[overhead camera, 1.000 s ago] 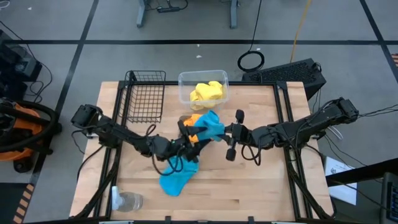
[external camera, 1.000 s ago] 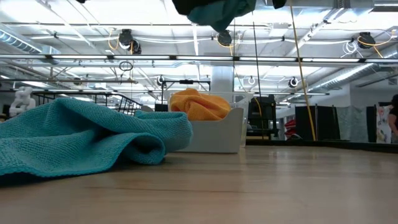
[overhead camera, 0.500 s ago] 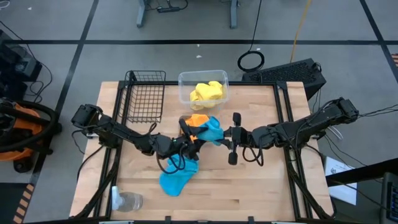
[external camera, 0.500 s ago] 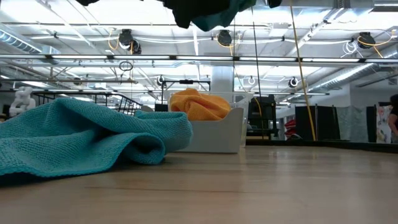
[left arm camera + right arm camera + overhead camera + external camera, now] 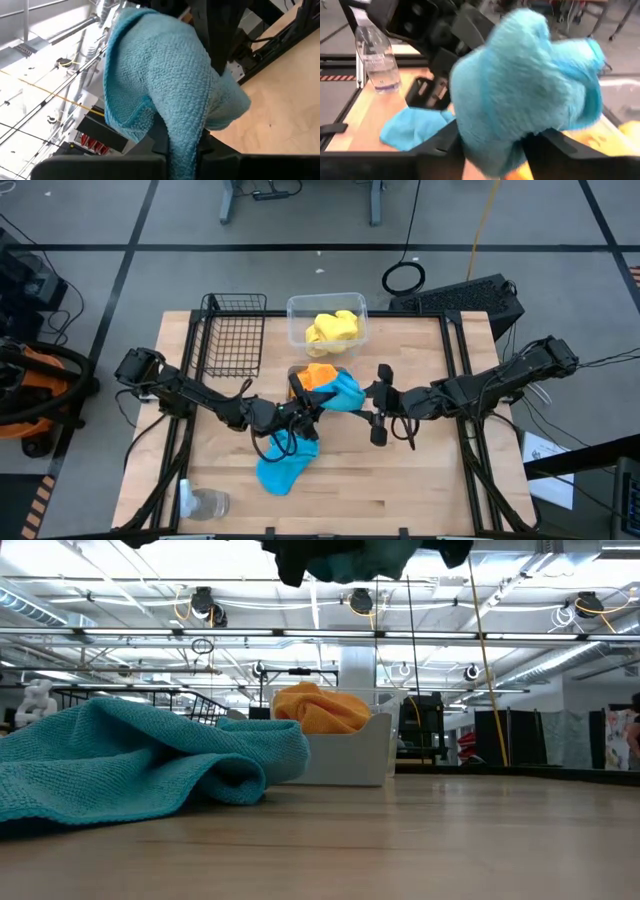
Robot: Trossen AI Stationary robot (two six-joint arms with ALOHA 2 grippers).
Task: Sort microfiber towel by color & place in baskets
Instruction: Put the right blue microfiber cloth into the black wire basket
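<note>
A blue towel (image 5: pixel 340 392) hangs above the table's middle between both grippers. My left gripper (image 5: pixel 308 408) is shut on it from the left. My right gripper (image 5: pixel 364 396) stands at its right side with its fingers apart around it (image 5: pixel 495 150). A second blue towel (image 5: pixel 285 467) lies crumpled on the table toward the near edge. An orange towel (image 5: pixel 318 372) fills the grey tray (image 5: pixel 350 755). A yellow towel (image 5: pixel 333 330) lies in the clear tub (image 5: pixel 296 308). The black wire basket (image 5: pixel 235 335) stands at the far left. My left gripper pinches a bunched fold of the blue towel (image 5: pixel 182 142) between its two fingers, coming level from the table's left. The towel is lifted clear and swells out beyond the fingers. My right gripper's fingers (image 5: pixel 555 145) flank the towel's other side; whether they touch it I cannot tell.
A clear bottle (image 5: pixel 205 502) stands at the near left corner. The tub, tray and wire basket crowd the far middle and far left. Bare wood lies at the near right (image 5: pixel 400 480).
My right gripper has shifted a little toward the table's near edge. The held blue towel has bunched up tighter above the tray, and its hanging tip has risen. The towel on the table has stayed where it was.
</note>
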